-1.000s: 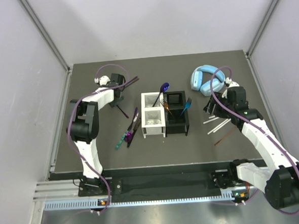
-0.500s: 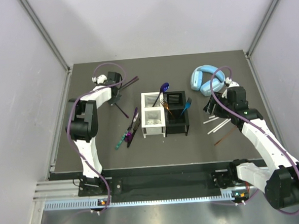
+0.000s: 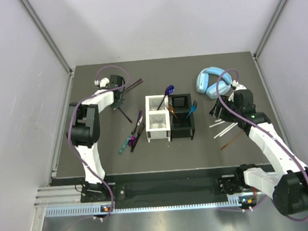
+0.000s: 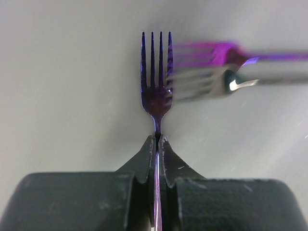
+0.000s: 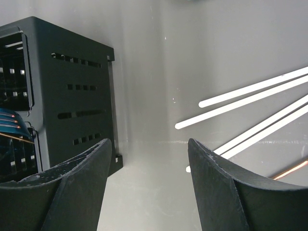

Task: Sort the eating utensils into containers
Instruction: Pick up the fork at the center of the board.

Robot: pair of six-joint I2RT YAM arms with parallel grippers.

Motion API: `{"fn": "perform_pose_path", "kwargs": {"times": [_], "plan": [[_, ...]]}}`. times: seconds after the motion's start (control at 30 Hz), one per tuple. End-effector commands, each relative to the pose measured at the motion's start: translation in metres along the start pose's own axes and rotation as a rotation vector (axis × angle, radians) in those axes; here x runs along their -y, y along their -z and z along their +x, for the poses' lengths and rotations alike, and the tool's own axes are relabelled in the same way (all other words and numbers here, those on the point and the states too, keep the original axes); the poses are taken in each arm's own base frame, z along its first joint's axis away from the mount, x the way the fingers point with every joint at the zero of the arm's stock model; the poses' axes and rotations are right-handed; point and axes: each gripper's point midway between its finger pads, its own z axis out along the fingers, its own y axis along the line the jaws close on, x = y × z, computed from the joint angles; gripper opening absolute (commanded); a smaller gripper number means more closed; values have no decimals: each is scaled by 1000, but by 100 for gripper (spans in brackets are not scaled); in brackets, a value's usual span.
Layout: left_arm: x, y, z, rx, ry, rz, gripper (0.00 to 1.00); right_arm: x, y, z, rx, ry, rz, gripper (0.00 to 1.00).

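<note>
My left gripper (image 3: 120,94) (image 4: 158,139) at the back left is shut on the handle of an iridescent purple fork (image 4: 156,82), tines pointing away. Two more forks (image 4: 216,55) lie blurred beyond it. Several utensils (image 3: 134,130), one green-handled, lie left of the white caddy (image 3: 158,138), which holds a purple spoon (image 3: 168,91). The black caddy (image 3: 182,133) (image 5: 72,91) beside it holds a blue fork (image 3: 192,109). My right gripper (image 3: 216,110) (image 5: 149,149) hangs open and empty, between the black caddy and the white sticks (image 3: 222,126) (image 5: 250,98). A brown stick (image 3: 231,141) (image 5: 291,169) lies nearer.
Light-blue headphones (image 3: 210,81) rest at the back right, just behind my right gripper. The dark thin handle of the held fork sticks out just in front of the left gripper. Grey walls close in the table on three sides.
My left gripper has shut on the purple fork and shifted slightly back and left with it. The right arm has not moved.
</note>
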Motion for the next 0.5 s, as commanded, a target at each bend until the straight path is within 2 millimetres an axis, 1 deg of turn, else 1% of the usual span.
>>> {"fn": "perform_pose_path", "kwargs": {"times": [0.0, 0.03, 0.07, 0.1, 0.13, 0.2, 0.27, 0.4, 0.47], "plan": [[-18, 27, 6, -22, -5, 11, 0, 0, -3, -5, 22, 3, -12, 65], [-24, 28, 15, -36, -7, 4, 0, 0, -3, -5, 22, 2, -15, 65], [-25, 32, 15, -32, -3, 16, 0, -1, -3, -6, 23, 3, -16, 65], [-27, 42, 12, -18, 5, 31, 0, -1, -3, -6, 22, 2, -16, 65], [-35, 43, 21, -30, 2, 20, 0, -1, -3, -6, 24, 3, -17, 65], [-41, 52, 24, -22, 7, 33, 0, -1, -4, -6, 23, 3, -17, 65], [-43, 58, 25, -14, 8, 44, 0, -1, -3, -6, 24, 0, -19, 65], [-43, 74, 17, 51, 2, 85, 0, -3, -4, -6, 24, 2, -25, 65], [-38, 83, 9, 98, 3, 112, 0, -3, -3, -6, 23, 0, -27, 65]]}}
